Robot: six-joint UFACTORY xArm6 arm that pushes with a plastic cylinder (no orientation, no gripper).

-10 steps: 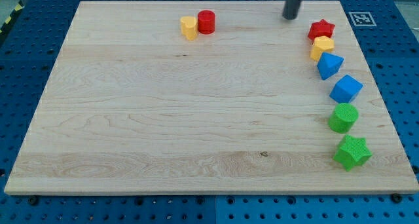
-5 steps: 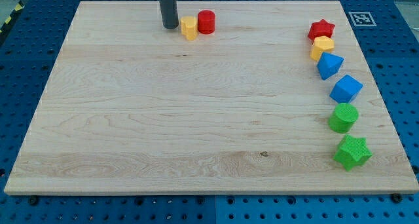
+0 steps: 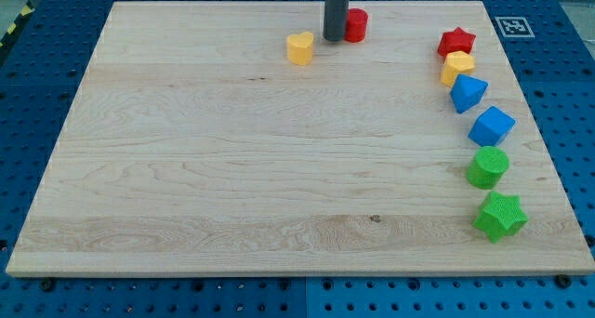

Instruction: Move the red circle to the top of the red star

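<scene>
The red circle (image 3: 356, 25) sits near the view's top, right of centre. My tip (image 3: 334, 37) is directly at its left side, touching it or nearly so. The red star (image 3: 456, 42) lies near the board's right edge at the view's top right, well to the right of the red circle. A yellow heart-like block (image 3: 299, 48) lies just left of and below my tip, apart from it.
Below the red star runs a column down the right edge: a yellow block (image 3: 456, 68), a blue triangle (image 3: 468, 93), a blue cube (image 3: 491, 126), a green circle (image 3: 487, 166) and a green star (image 3: 500, 216). The wooden board (image 3: 232, 169) rests on a blue pegboard.
My tip swept from the top right to the left of the yellow block, then moved right. The red circle and the yellow block both slid right, and the yellow block dropped slightly.
</scene>
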